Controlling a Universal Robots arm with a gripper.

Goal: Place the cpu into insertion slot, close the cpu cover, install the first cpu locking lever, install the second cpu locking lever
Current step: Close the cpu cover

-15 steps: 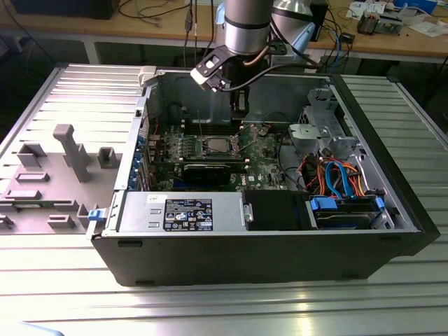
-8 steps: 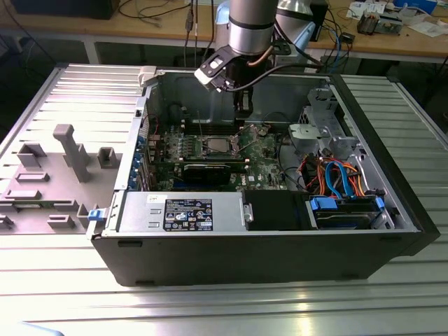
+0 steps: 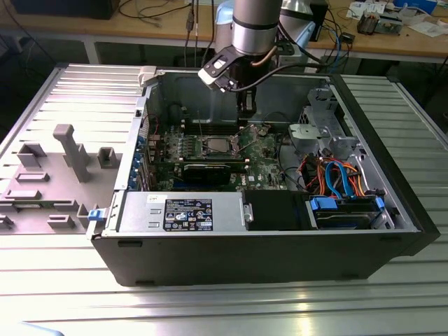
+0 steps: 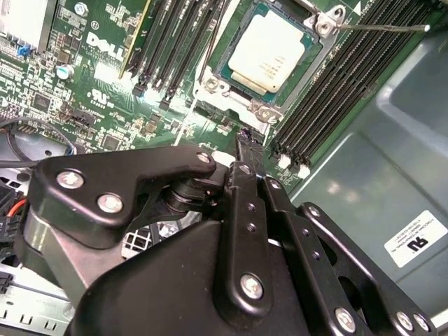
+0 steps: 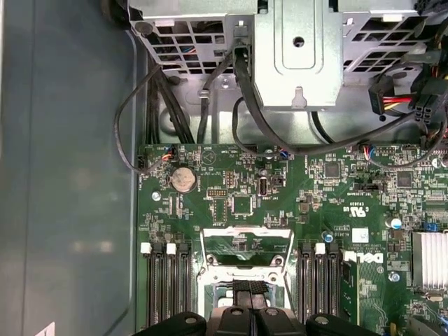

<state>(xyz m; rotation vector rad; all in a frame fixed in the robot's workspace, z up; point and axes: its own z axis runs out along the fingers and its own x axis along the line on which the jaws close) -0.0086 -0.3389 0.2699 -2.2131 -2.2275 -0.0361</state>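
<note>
- The robot's gripper (image 3: pixel 246 106) hangs inside an open computer case (image 3: pixel 245 260), its fingers pressed together with nothing visible between them.
- The cpu (image 4: pixel 269 54) sits in the insertion slot (image 4: pixel 234 33), just below and beyond the fingertips in the second wrist view. That first step looks done.
- The chip lies flat with its shiny metal top facing up. Being slightly rectangular, it has its long axis along the memory slots. Its edges line up with the slot's rim and run parallel to the memory slots (image 4: pixel 343 77) on either side.
- The cpu cover (image 5: pixel 246 232) stands raised on the opposite side of the fingertips, toward the drive cage (image 5: pixel 297 56). The green board shows through its window, and it appears not yet closed.
- A thin locking lever (image 4: pixel 381 28) juts free past the slot's far corner, apparently unlatched.
- On this reading, one of the four steps is complete. The cover and both levers are left to do.
</note>
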